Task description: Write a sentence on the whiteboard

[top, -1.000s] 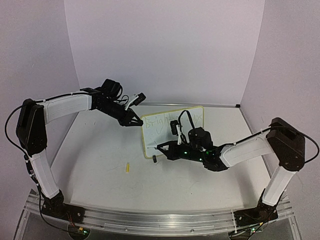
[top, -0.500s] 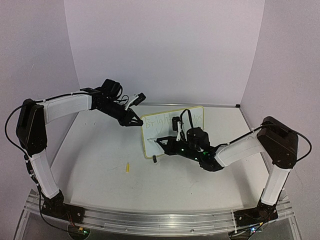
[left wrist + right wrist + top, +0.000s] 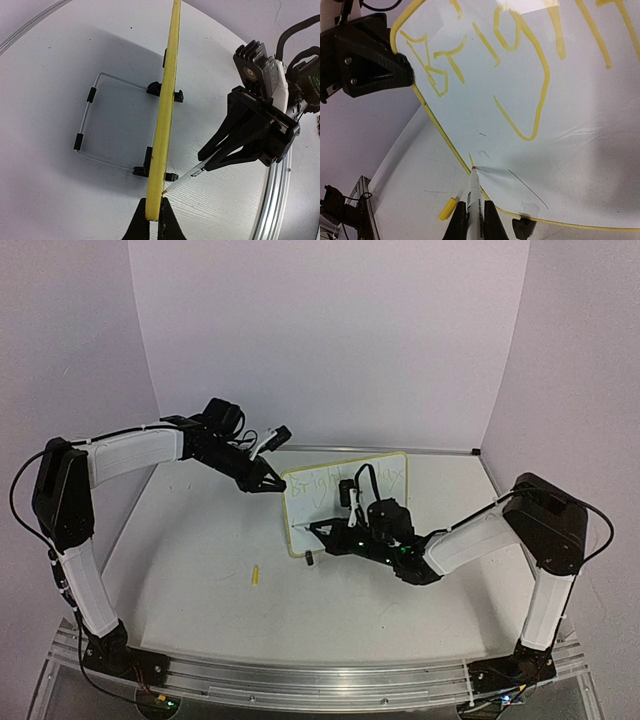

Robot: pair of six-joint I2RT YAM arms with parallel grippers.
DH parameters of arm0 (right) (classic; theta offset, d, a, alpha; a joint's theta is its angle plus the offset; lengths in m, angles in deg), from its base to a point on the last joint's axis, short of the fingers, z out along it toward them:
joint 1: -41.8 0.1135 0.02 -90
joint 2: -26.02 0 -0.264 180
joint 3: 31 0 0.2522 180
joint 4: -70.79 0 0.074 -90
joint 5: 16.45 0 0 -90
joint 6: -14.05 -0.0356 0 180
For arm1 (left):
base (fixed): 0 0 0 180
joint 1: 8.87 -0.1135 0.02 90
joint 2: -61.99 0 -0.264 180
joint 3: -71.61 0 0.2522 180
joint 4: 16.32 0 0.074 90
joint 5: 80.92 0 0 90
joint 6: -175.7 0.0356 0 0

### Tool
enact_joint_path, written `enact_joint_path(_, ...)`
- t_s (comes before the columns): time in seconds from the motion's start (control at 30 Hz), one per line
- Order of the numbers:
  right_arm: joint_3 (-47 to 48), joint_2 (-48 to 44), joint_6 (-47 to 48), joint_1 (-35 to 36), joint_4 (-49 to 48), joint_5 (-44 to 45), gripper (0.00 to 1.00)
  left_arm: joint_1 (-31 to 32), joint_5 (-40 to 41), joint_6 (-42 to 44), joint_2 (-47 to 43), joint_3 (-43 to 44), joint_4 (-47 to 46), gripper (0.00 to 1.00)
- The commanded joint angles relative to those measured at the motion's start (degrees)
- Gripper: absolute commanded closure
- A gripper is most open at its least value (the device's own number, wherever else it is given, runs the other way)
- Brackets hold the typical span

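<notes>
We locate the whiteboard (image 3: 308, 508) standing on its lower long edge toward the back middle of the table (image 3: 190, 540), with its white face turned toward the arm bases. In the left wrist view it appears edge-on as a yellow strip. A thin wire stand (image 3: 114, 119) lies on the table behind it, joined to the board at its black clip feet (image 3: 161, 90). The sentence (image 3: 318, 482) runs across the upper part of the face in yellow strokes. We read "Bright" at its start. The remainder is partly covered by the right arm, and we cannot read it. The left gripper (image 3: 273, 483) is clamped on the board's left edge near the upper corner, and its fingertips (image 3: 142, 227) pinch the yellow rim from both sides. The right gripper (image 3: 322, 531) reaches in low from the right and is clenched around a marker (image 3: 473, 192) with a white barrel. The marker tip rests against the board face just inside the rim, near the lower left corner and below the "B". A small yellow piece (image 3: 255, 574) lies on the table in front of the board, to its left and apart from it.
</notes>
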Motion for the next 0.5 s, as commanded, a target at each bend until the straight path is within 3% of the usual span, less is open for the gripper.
enact_joint_path(0.0, 0.81, 1.34, -0.86, -0.02, -0.62, 0.11, 1.00, 0.18, 1.41, 1.92, -1.78, 0.01, -0.54, 1.00)
enact_joint_path(0.47, 2.18, -4.04, 1.51, -0.04, 2.22, 4.41, 1.00, 0.25, 1.42, 1.95, -1.81, 0.00, -0.45, 1.00)
